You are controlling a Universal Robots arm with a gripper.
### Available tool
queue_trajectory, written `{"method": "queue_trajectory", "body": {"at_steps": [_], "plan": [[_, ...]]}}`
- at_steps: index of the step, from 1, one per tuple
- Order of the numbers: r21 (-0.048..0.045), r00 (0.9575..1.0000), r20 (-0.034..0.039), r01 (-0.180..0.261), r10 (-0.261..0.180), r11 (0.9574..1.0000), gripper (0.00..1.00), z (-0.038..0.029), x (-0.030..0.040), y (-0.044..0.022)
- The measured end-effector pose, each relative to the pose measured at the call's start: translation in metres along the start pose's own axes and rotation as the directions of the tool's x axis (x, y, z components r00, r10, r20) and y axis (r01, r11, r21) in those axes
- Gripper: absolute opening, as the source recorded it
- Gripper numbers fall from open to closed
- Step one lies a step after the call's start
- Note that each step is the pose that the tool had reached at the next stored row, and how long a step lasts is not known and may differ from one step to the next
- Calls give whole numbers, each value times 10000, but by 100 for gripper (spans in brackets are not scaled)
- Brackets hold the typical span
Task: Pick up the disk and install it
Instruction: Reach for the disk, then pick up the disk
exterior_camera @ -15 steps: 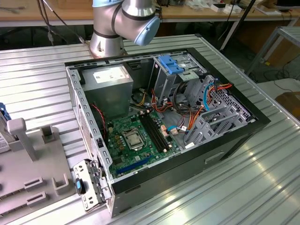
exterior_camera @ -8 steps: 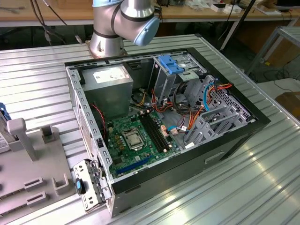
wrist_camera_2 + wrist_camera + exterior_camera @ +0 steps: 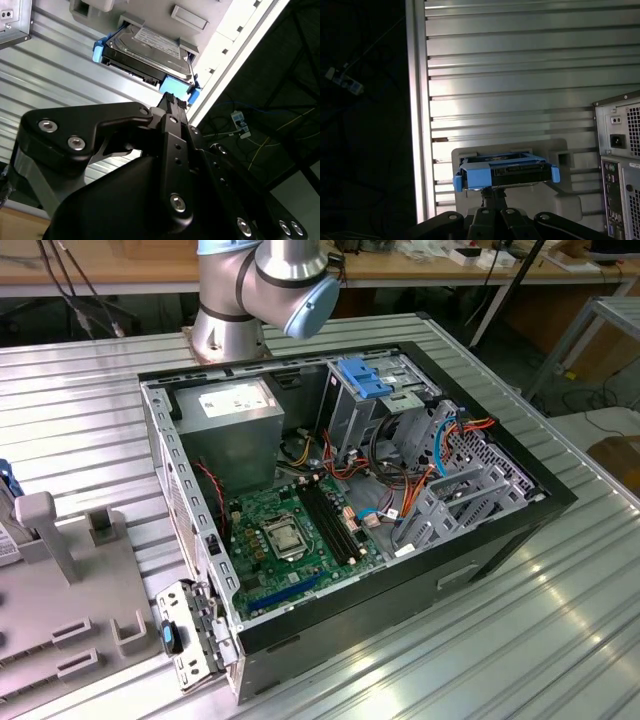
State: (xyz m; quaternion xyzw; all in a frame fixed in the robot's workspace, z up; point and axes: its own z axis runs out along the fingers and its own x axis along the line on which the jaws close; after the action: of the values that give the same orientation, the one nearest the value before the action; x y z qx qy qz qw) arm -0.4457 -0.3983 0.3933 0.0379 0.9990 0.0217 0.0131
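Ribbed aluminium table [image 3: 520,75], flat dark blue-railed disk [image 3: 150,50], gripper [image 3: 174,101] just beside (opening unclear).

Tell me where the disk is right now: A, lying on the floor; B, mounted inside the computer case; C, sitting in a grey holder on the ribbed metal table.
C: in the second wrist view the disk sits in the grey holder on the ribbed table, just beyond the end effector.

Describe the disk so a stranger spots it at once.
Find the ribbed metal table that carries the computer case. Near the table's edge sits a grey holder, and the disk lies in it. It alone is a flat dark slab with a white label and blue side rails.
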Motion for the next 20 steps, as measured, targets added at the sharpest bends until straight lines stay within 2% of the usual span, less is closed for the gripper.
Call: {"method": "queue_trajectory", "body": {"at_steps": [13, 14, 15, 18, 20], "plan": [[-2, 10000, -2, 52, -52, 10000, 11, 0, 2, 0], [-3, 9999, -6, 131, -131, 9999, 11, 0, 2, 0], [-10, 9992, -17, 396, -396, 9992, 11, 0, 4, 0], [-26, 9955, -40, 945, -946, 9955, 11, 1, 4, 0], [-42, 9888, -63, 1492, -1493, 9888, 11, 0, 4, 0]]}}
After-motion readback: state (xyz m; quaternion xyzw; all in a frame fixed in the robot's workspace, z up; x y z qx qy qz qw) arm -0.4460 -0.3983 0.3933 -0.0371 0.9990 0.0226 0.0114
